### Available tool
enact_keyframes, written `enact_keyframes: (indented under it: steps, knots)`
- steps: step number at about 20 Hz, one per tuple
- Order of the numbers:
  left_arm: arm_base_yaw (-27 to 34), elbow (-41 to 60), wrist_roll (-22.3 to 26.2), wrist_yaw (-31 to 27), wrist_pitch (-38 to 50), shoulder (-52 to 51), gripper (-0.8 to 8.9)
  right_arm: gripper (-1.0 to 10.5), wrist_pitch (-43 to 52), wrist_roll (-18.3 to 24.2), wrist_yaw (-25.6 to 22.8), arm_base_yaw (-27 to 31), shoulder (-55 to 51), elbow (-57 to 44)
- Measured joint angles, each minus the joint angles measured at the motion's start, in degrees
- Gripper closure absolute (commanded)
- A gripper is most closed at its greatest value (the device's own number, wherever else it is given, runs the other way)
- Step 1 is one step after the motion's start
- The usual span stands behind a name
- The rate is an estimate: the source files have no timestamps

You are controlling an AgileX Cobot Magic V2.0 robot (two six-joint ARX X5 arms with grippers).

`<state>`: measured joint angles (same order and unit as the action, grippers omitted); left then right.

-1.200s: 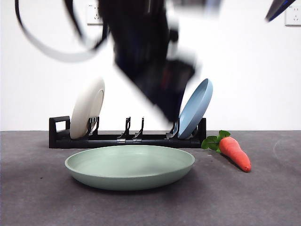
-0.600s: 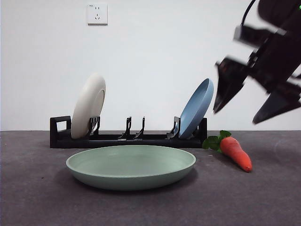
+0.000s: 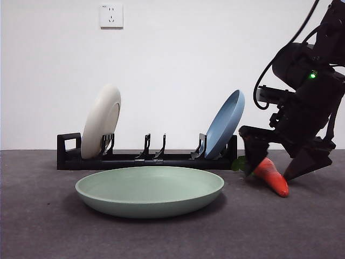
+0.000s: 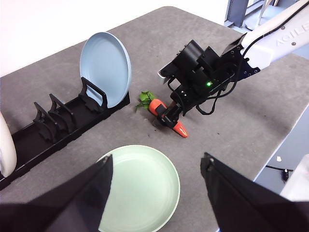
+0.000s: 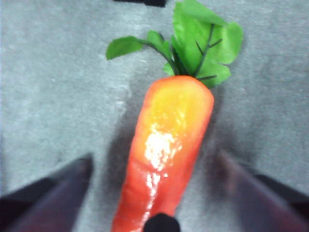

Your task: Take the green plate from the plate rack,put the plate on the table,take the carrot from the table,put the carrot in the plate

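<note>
Since the prior frame, your right gripper (image 3: 275, 171) has descended to straddle the carrot (image 3: 271, 176), jaws apart; close them next. Left gripper (image 4: 157, 193) waits, jaws apart.

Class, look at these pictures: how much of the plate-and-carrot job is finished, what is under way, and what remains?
Done: the green plate lies flat on the table, out of the plate rack. Under way: the right gripper is low over the carrot, open jaws either side, not closed on it. The left gripper waits above, open. Left: grasp the carrot, lift it, and set it in the plate.
</note>
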<state>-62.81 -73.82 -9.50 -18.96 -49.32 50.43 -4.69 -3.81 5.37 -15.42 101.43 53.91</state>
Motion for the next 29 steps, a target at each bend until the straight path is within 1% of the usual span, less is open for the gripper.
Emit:
enact_keyframes:
  steps: [1,3,8,11,13,15,17,20,22,26,29]
  knots:
    - [0.0,0.0,0.0,0.0,0.0,0.0,4.98,8.3,0.0,-0.1,0.0,0.0,0.1,0.0]
    - [0.0,0.0,-0.1,-0.1,0.0,0.0,4.98,9.6,0.0,-0.1,0.1,0.0,0.2,0.0]
    - [0.0,0.0,-0.1,-0.2,0.0,0.0,4.98,9.6,-1.7,-0.1,0.2,0.0,-0.7,0.0]
    - [0.0,0.0,-0.1,-0.2,0.0,0.0,4.98,9.6,-5.6,-0.3,0.2,-0.8,-6.8,0.0]
    - [0.0,0.0,-0.1,-0.2,0.0,0.0,4.99,9.6,-6.8,-0.3,0.2,-3.1,-11.7,0.0]
    - [0.0,0.0,-0.1,-0.2,0.0,0.0,4.98,9.6,-6.8,-0.7,0.3,-7.6,-15.6,0.0]
    - [0.0,0.0,-0.1,-0.2,0.0,0.1,4.98,9.6,-5.6,-1.4,0.5,-13.1,-16.6,0.3]
    - [0.0,0.0,-0.1,-0.1,-0.1,0.1,4.99,9.6,-2.0,-3.3,0.4,-20.5,-13.5,0.3]
    - [0.0,0.0,-0.1,-0.1,-0.6,0.1,4.99,9.6,1.8,-4.5,0.4,-24.1,-9.5,0.3]
    - [0.0,0.0,-0.2,0.0,-2.3,0.1,4.99,9.6,7.4,-5.4,-0.1,-27.4,-1.4,0.3]
    - [0.0,0.0,-0.3,0.0,-2.6,0.1,4.99,9.6,8.6,-5.4,-1.1,-28.1,2.1,0.3]
